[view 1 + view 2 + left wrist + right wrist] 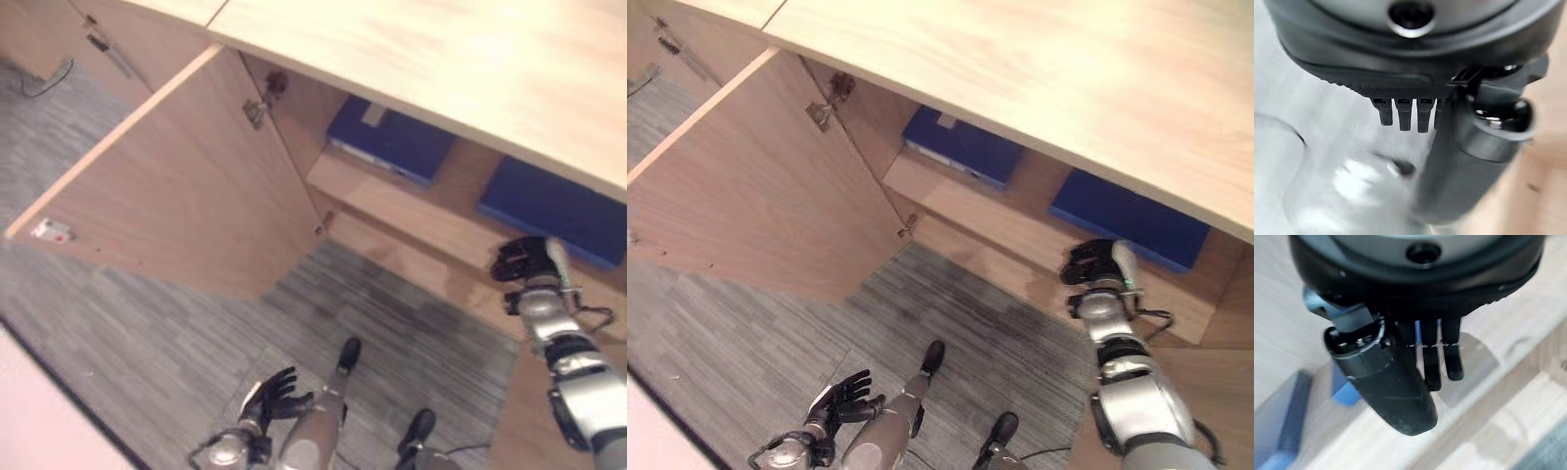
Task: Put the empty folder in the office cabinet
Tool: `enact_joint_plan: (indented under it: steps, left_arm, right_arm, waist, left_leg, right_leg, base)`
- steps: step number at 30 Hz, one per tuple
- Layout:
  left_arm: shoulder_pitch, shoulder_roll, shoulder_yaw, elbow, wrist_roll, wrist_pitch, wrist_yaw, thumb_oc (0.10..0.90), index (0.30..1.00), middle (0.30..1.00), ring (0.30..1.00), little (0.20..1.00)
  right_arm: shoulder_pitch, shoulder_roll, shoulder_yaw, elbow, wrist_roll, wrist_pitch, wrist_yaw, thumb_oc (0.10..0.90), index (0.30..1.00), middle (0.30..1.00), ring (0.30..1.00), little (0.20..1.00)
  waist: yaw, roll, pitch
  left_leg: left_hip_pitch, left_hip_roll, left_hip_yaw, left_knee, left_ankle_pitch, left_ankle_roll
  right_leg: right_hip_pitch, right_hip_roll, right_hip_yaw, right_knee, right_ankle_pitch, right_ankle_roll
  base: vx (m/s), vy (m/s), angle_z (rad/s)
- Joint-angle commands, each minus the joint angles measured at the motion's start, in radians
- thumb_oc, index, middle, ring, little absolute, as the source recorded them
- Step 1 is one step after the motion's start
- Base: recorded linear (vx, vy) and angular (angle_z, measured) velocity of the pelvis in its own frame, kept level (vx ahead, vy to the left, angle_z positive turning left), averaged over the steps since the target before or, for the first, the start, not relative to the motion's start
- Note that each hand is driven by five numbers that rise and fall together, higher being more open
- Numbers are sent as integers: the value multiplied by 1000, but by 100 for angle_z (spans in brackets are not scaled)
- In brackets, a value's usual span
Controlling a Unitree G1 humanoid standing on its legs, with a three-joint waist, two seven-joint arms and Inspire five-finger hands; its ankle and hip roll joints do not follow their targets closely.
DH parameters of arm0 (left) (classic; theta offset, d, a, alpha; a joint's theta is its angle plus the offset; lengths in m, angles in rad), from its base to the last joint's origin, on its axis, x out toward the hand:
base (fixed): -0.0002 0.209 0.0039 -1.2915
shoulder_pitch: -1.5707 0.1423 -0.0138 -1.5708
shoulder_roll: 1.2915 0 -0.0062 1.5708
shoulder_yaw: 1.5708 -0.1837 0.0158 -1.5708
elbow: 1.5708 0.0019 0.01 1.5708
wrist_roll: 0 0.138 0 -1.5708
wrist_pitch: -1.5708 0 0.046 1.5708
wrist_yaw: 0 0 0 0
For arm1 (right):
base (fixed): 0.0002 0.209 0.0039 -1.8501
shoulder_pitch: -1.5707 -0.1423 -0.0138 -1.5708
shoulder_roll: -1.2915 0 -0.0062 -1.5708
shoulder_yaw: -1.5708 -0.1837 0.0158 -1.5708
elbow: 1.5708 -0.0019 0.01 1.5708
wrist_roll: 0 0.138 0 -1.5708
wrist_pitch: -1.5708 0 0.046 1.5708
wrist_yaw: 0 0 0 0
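Two blue folders are lying flat on the cabinet shelf [950, 196]; the nearer folder [1132, 220] is lying just past the right hand [1095, 262], which is raised, fingers closed, and holding nothing. The left hand [271, 397] is hanging low over the carpet [176, 333], fingers spread loosely and empty. The folder is looking light, stiff and flat, probably best pinched along its near edge.

Grey carpet tiles with a fine striped weave [147, 333] cover the office floor, their stripes running in different directions from tile to tile, with a darker stretch of the same carpet [392, 313] toward the right. A thin dark cable [49, 80] curves across the carpet at the far upper left. Near it, a slim metal bar handle [110, 54] lies along a pale wood panel. A small white tag with a red mark [51, 231] sits at the left, just above the carpet. A pale, flat surface with a dark edge [39, 421] cuts across the lower left corner.
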Motion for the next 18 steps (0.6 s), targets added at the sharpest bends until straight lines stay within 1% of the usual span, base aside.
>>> enact_joint_plan:
  steps: [1,5,10,12,14,17,18]
  left_arm:
    - [71,52,-53,65,57,16,-7,800,900,900,900,900]
    - [58,44,-61,83,54,13,-5,800,900,900,900,900]
    - [49,51,-67,81,30,5,-1,800,900,900,900,900]
    - [49,54,-67,77,24,4,-1,800,900,900,900,900]
    - [49,64,-75,61,14,0,-4,800,900,900,900,900]
    - [53,80,-76,46,-2,-3,-13,800,900,900,900,900]
    - [52,79,-76,45,-2,-2,-13,800,900,900,900,900]
  right_arm:
    - [-81,-87,50,-22,3,-78,-47,400,300,300,300,300]
    - [-120,-105,64,6,3,-69,-46,400,300,300,300,300]
    - [-182,-146,86,66,15,-56,-42,400,300,300,300,300]
    - [-195,-155,93,74,17,-54,-39,400,300,300,300,300]
    - [-243,-188,104,99,29,-49,-38,400,300,300,300,300]
    - [-299,-229,137,112,29,-46,-32,400,300,300,300,300]
    - [-301,-229,139,113,29,-46,-31,400,300,300,300,300]
  waist:
    - [18,-11,-25]
    - [22,-5,-17]
    - [30,13,-6]
    - [31,15,-5]
    - [38,27,0]
    - [41,34,3]
    - [41,35,3]
  left_leg:
    - [100,29,28,15,-175,-14]
    - [82,29,27,15,-172,-15]
    - [56,27,29,12,-166,-16]
    - [51,27,30,12,-165,-16]
    - [37,27,29,10,-161,-18]
    - [21,26,28,7,-157,-19]
    - [20,26,28,7,-156,-19]
  right_leg:
    - [-151,-52,40,160,-36,-12]
    - [-179,-59,43,178,-37,-12]
    - [-225,-65,47,201,-39,-11]
    - [-233,-66,48,205,-40,-11]
    - [-260,-72,47,221,-41,-8]
    - [-289,-77,47,237,-42,-7]
    - [-290,-77,47,238,-42,-8]
  base:
    - [-13,-14,-7]
    - [-9,-13,2]
    - [-2,-2,1]
    - [0,0,0]
    - [0,0,0]
    - [0,0,0]
    - [0,0,0]
